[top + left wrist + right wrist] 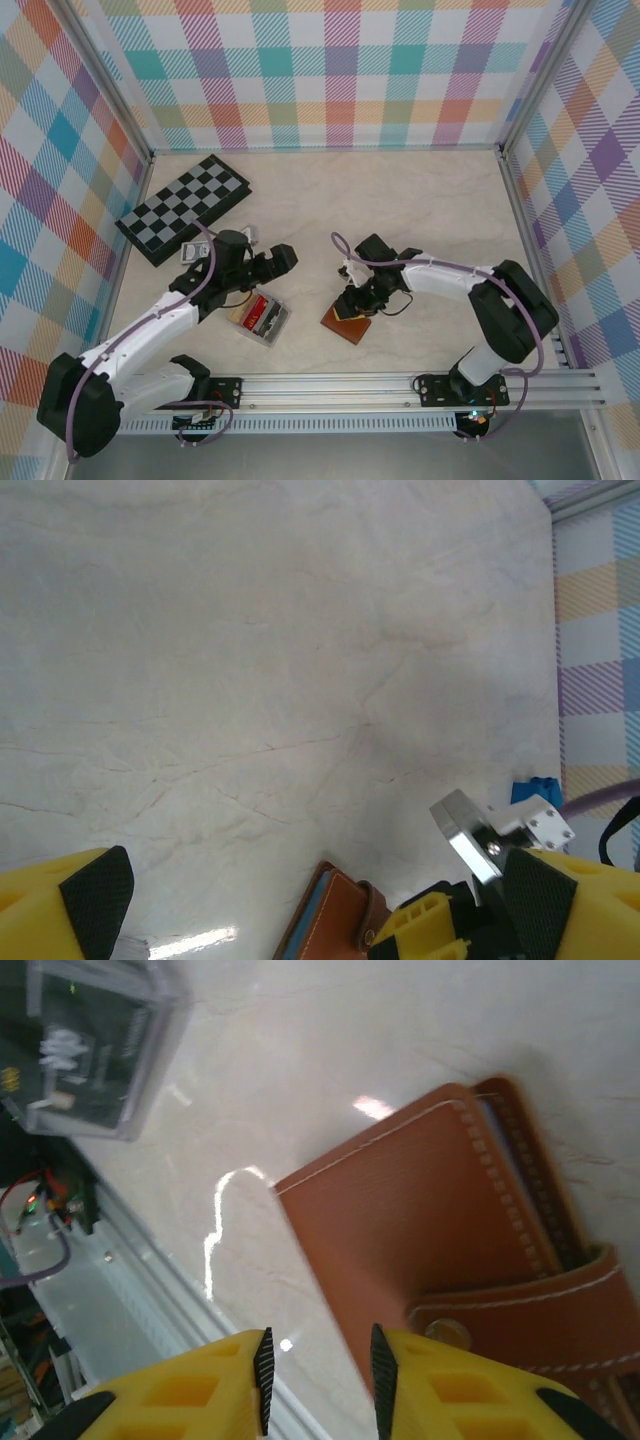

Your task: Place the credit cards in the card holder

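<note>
Table [430, 210], marble-pattern, with a chessboard [185, 207] lying at upper left, no part of the task. Clear tray [281, 322], lower centre-left, holds the credit cards [258, 308] not yet moved: one red and at least one dark face show, so most of the job appears to be left; the exact count cannot be read. Card holder [347, 327], reddish-brown leather, lies flat on the table just right of the tray, apart from it. Its snap tab [520, 1305] lies across the front, whether fastened cannot be told. A light blue edge [312, 910] shows inside its fold, judged to be one card already lodged. Left gripper [316, 865], above the tray in the overhead view, has its fingers spread wide with nothing between them. Right gripper [320, 1345] sits low over the holder's far edge, fingers drawn close with a narrow gap; whether they pinch the leather cannot be told. The holder's interior and the lower cards in the tray are hidden.
</note>
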`<action>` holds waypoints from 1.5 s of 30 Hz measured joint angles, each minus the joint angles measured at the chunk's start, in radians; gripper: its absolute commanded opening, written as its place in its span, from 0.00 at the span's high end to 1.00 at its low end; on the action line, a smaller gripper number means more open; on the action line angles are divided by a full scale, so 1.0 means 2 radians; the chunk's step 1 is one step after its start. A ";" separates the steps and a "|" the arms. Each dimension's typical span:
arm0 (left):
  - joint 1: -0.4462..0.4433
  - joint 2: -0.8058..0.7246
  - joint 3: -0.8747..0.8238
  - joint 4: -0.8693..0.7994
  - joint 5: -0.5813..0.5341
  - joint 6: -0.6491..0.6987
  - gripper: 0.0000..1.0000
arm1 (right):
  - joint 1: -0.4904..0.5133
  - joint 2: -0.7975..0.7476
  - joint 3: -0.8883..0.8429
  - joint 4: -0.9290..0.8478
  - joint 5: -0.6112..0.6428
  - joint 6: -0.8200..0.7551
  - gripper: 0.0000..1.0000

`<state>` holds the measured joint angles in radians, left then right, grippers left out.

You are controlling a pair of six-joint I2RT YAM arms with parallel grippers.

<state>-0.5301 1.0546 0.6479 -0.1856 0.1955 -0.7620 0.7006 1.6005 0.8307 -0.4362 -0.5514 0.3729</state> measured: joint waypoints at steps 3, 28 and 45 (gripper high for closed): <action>-0.013 0.019 0.003 0.002 -0.003 -0.004 0.04 | 0.000 0.011 -0.003 0.008 0.027 0.024 0.68; -0.139 0.248 0.093 0.063 0.004 -0.084 0.32 | -0.047 -0.135 -0.044 0.027 0.229 0.235 0.70; -0.159 0.325 0.092 0.150 0.040 -0.159 0.48 | -0.059 -0.090 -0.072 -0.009 0.170 0.138 0.78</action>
<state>-0.8486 1.7046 0.8318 0.1150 0.2764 -1.0798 0.5831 1.4197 0.6876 -0.4538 -0.2108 0.6483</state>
